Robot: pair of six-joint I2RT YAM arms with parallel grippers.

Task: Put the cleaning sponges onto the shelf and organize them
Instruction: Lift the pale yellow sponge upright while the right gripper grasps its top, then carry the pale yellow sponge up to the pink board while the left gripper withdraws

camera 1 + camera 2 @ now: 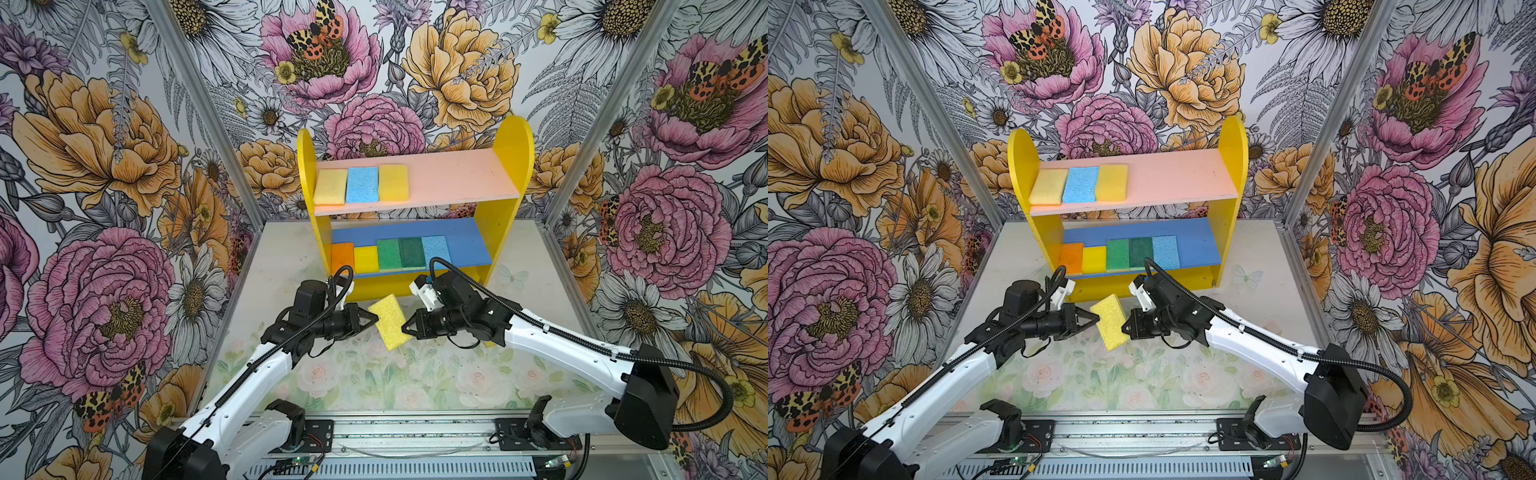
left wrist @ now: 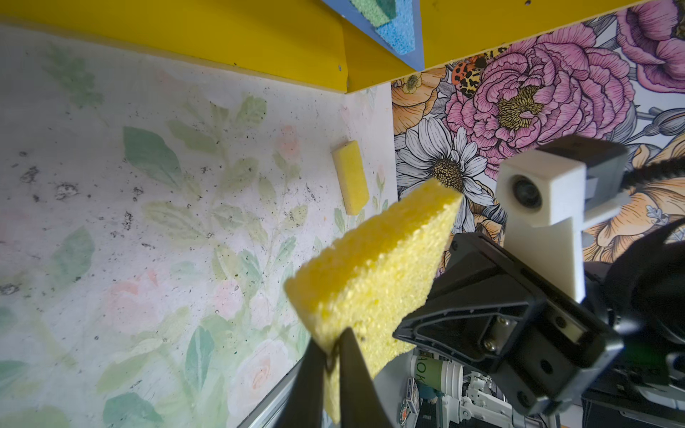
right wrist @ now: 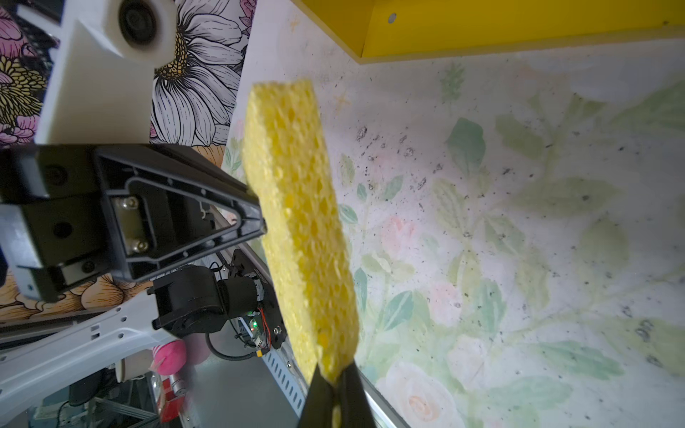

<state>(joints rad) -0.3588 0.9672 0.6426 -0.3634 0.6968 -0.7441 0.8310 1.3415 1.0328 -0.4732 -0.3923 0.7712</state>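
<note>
A yellow sponge (image 1: 390,322) (image 1: 1111,322) hangs tilted in the air just in front of the shelf (image 1: 513,166), pinched from both sides. My left gripper (image 1: 376,319) (image 2: 333,346) grips its left edge, its fingers close together on the foam. My right gripper (image 1: 404,328) (image 3: 333,374) is shut on the opposite edge. The pink upper board (image 1: 457,178) carries a pale yellow, a blue and a yellow sponge in a row at its left. The blue lower board (image 1: 469,245) holds several sponges side by side. Another yellow sponge (image 2: 350,181) lies on the table near the shelf's foot.
The shelf stands at the back middle of the floral table mat (image 1: 374,374). Flowered walls (image 1: 104,166) close in left, right and behind. The right ends of both boards are bare. A metal rail (image 1: 395,432) with both arm bases runs along the front edge.
</note>
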